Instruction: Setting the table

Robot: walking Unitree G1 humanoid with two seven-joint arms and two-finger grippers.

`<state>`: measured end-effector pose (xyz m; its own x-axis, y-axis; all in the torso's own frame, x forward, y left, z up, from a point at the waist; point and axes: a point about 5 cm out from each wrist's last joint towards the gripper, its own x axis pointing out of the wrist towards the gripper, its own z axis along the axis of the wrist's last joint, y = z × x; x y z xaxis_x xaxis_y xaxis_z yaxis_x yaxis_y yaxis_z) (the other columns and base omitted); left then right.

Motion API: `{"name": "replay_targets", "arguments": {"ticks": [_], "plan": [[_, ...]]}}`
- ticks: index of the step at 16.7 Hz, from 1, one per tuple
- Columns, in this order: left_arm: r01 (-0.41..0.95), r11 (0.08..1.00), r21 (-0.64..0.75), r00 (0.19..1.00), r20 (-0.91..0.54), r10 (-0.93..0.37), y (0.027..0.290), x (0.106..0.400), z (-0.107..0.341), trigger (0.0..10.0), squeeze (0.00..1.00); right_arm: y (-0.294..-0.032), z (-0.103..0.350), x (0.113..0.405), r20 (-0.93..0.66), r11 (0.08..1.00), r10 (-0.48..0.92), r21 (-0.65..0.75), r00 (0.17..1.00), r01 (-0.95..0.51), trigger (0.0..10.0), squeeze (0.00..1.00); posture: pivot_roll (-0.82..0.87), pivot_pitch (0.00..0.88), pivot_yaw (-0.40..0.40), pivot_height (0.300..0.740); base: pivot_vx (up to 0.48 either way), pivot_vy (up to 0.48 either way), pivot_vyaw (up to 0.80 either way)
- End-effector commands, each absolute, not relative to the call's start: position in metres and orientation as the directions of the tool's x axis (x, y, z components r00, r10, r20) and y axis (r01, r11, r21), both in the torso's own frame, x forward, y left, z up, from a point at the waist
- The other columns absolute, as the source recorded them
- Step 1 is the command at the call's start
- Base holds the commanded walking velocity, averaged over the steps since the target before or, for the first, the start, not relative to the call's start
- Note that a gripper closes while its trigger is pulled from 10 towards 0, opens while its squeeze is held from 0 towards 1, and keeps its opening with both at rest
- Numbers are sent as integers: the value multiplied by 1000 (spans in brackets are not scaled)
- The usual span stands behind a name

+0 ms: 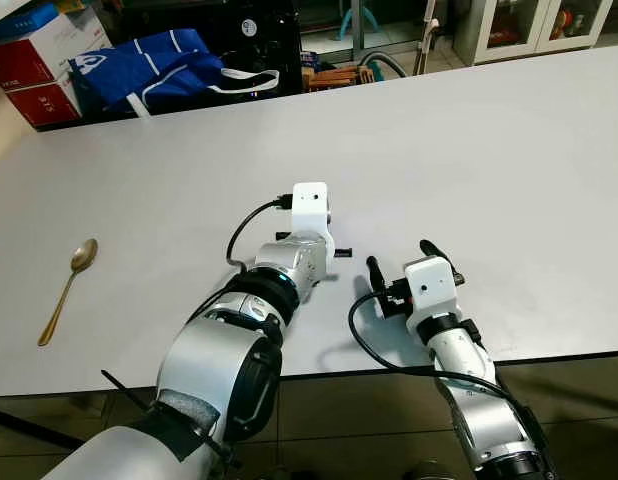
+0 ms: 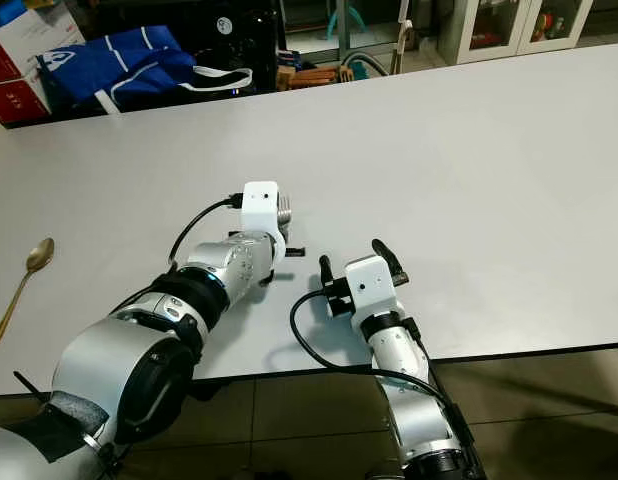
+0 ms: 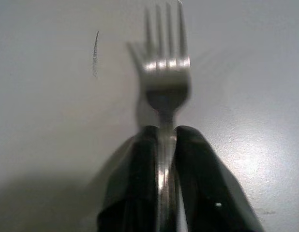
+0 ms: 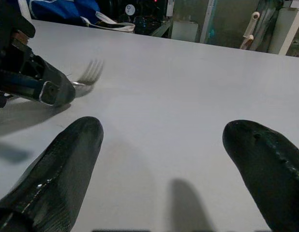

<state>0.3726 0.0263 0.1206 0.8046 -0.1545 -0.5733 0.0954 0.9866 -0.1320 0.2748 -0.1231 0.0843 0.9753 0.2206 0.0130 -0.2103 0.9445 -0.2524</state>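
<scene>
A silver fork [image 3: 165, 72] is clamped by its handle between the two black fingers of my left gripper [image 3: 161, 131], tines pointing away, just above the white table [image 1: 489, 150]. In the right wrist view the same fork [image 4: 89, 73] sticks out of the left gripper [image 4: 40, 83]. My left arm reaches over the middle of the table's near side, its white wrist camera [image 1: 311, 206] on top. My right gripper [image 1: 400, 258] is held open above the table just right of it, nothing between its fingers [image 4: 67, 159]. A gold spoon [image 1: 69, 290] lies at the near left.
Beyond the table's far edge are a blue bag [image 1: 149, 65], red and white boxes [image 1: 29, 60], a black device [image 1: 254, 35] and a glass cabinet [image 1: 529, 25]. The table's front edge [image 1: 569, 356] runs just under my right wrist.
</scene>
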Motion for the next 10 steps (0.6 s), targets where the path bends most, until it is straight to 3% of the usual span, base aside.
{"name": "replay_targets", "arguments": {"ticks": [1, 7, 8, 10], "plan": [[217, 959, -182, 751, -597, -283, -28, 348, 116, 10000, 976, -117, 86, 275, 16, 943, 234, -247, 972, -223, 10000, 0, -292, 35, 206, 731, 0, 0, 0], [209, 960, -188, 745, -605, -281, -31, 346, 114, 10000, 933, -115, 85, 275, 12, 943, 235, -246, 972, -225, 10000, 0, -292, 36, 210, 731, 0, 0, 0], [218, 953, -208, 741, -601, -301, -35, 345, 117, 10000, 0, -115, 85, 275, 11, 942, 236, -247, 972, -226, 10000, 0, -290, 36, 210, 731, 0, 0, 0], [237, 947, -217, 753, -575, -321, -39, 347, 125, 10000, 0, -115, 85, 275, 11, 942, 237, -247, 972, -227, 10000, 0, -289, 37, 210, 731, 0, 0, 0]]}}
